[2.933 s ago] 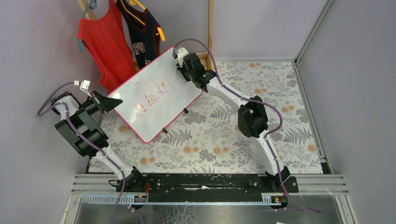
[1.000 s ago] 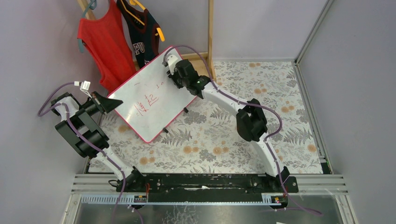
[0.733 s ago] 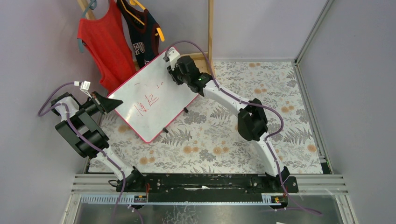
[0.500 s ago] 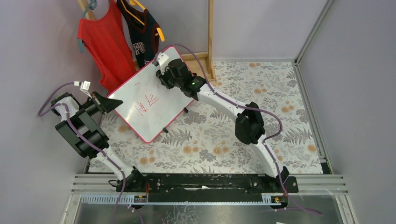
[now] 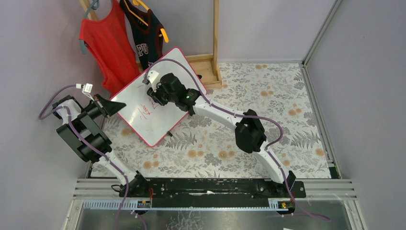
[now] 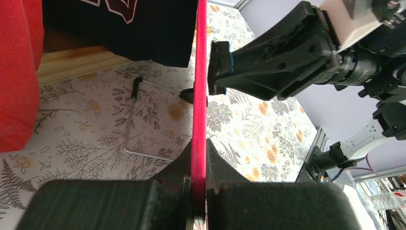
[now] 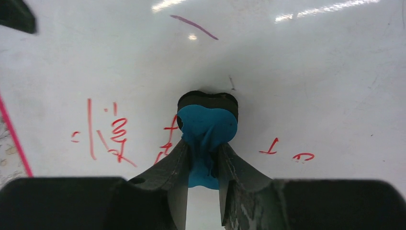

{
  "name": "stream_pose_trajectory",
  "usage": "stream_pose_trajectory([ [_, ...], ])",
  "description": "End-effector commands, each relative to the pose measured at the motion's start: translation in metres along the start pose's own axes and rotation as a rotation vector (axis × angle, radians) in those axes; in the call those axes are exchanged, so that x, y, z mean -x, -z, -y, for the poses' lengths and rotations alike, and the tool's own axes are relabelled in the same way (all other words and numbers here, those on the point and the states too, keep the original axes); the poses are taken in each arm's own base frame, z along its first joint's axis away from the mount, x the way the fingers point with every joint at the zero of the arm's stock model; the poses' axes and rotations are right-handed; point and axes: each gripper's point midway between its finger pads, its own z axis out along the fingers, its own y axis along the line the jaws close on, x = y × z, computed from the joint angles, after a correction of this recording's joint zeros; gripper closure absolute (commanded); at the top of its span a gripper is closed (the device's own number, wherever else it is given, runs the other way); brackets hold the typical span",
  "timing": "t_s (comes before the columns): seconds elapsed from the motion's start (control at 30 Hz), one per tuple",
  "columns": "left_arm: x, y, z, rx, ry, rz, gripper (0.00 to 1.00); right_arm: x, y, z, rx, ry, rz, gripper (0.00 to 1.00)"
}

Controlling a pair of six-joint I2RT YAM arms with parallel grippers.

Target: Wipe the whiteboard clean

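- left tool is clamped on the thin pink-red frame at the left edge of the large white whiteboard; the board stands tilted at the far left of the fern-patterned worktop
- right tool pinches a blue eraser pad against the board; it has swept left from the upper right corner to mid-board
- red marker strokes are fewer than before; those left are handwritten and unreadable

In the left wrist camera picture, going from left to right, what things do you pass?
red shirt → thin wire leg → whiteboard, seen edge-on → right gripper, holding a blue eraser
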Motion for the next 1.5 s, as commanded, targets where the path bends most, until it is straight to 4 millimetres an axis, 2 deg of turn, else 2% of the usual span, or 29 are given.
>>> stream_pose_trajectory([
  [0.0,-0.034,0.009,-0.019,0.044,-0.064,-0.143,1.0,0.011,-0.008,0.029,-0.091,0.031,0.031,1.0],
  [0.27,-0.035,0.009,-0.019,0.044,-0.067,-0.148,1.0,-0.006,-0.011,0.071,-0.184,-0.009,0.002,1.0],
  [0.73,-0.036,0.009,-0.02,0.045,-0.067,-0.152,1.0,-0.024,0.015,0.161,-0.374,-0.083,-0.024,1.0],
  [0.83,-0.036,0.009,-0.019,0.045,-0.066,-0.151,1.0,-0.026,0.019,0.169,-0.388,-0.088,-0.029,1.0],
  [0.93,-0.036,0.009,-0.02,0.044,-0.06,-0.146,1.0,-0.026,0.018,0.16,-0.348,-0.107,-0.029,1.0],
  [1.0,-0.035,0.009,-0.02,0.042,-0.06,-0.143,1.0,-0.024,0.016,0.146,-0.313,-0.116,-0.023,1.0],
  [1.33,-0.035,0.009,-0.019,0.045,-0.061,-0.146,1.0,-0.028,-0.007,0.063,-0.184,-0.051,-0.039,1.0],
  [1.47,-0.036,0.009,-0.019,0.044,-0.063,-0.149,1.0,-0.024,-0.011,0.035,-0.139,-0.041,-0.037,1.0],
])
